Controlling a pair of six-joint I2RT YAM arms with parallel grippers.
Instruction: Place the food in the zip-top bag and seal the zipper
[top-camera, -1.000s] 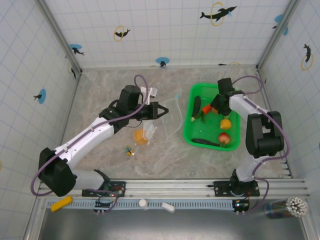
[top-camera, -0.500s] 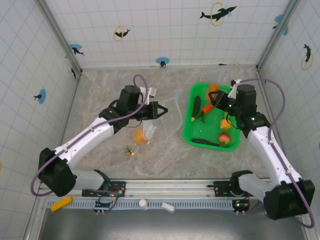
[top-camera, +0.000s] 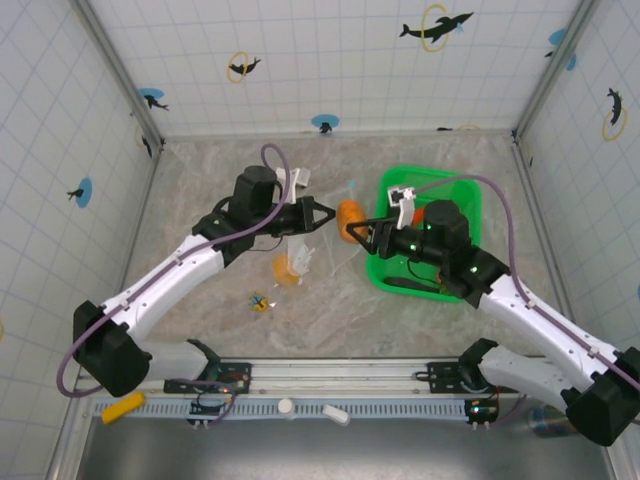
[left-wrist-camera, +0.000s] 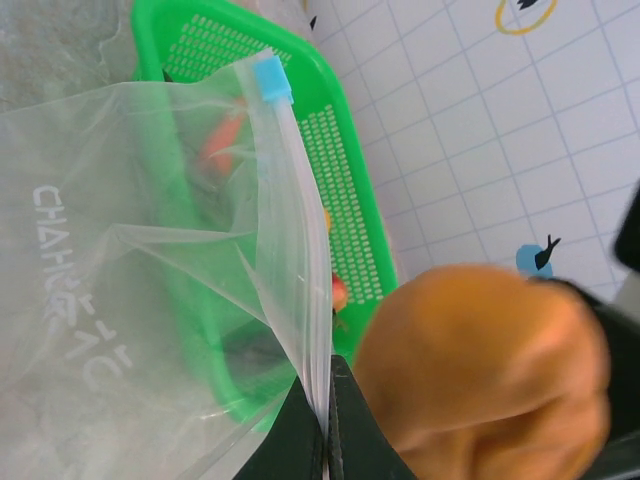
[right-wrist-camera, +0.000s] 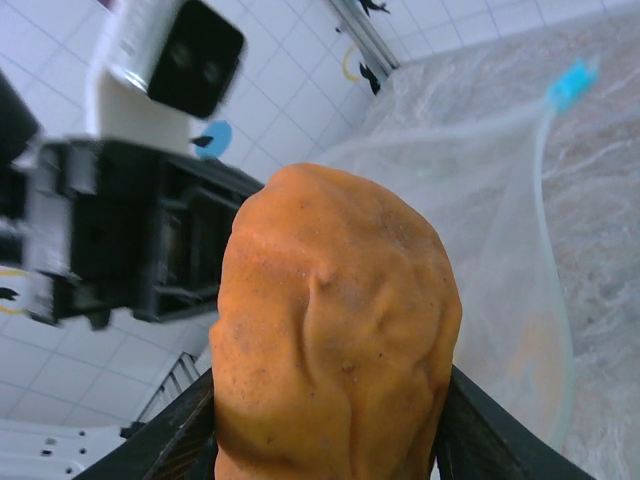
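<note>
Above the table (top-camera: 200, 180), top view: we note the left end effector (top-camera: 326, 215) pinched narrow on the mouth edge of the zip-top bag (top-camera: 335, 250). The right end effector (top-camera: 352, 224) grips one orange food piece (top-camera: 347, 211), just beside the left fingertips and over the bag. A second orange piece (top-camera: 285, 273) lies by the bag's white label patch (top-camera: 299, 262); we cannot tell whether it is inside the film. We count one green basket (top-camera: 468, 190) and one dark long piece (top-camera: 405, 285) at its near wall; the right arm covers much of the rest. One small trinket (top-camera: 258, 301) lies apart on the table.

Left wrist view: the two fingers (left-wrist-camera: 300, 440) are closed on the zipper (left-wrist-camera: 295, 230), with one light blue tab (left-wrist-camera: 272, 80) at its far end. White print (left-wrist-camera: 65, 235) on the film seems to begin "CHAN"; we cannot read the rest. The held orange piece sits touching or just beside the zipper.

Right wrist view: both fingers (right-wrist-camera: 185, 430) clamp the orange piece, and the bag mouth lies beyond it.
</note>
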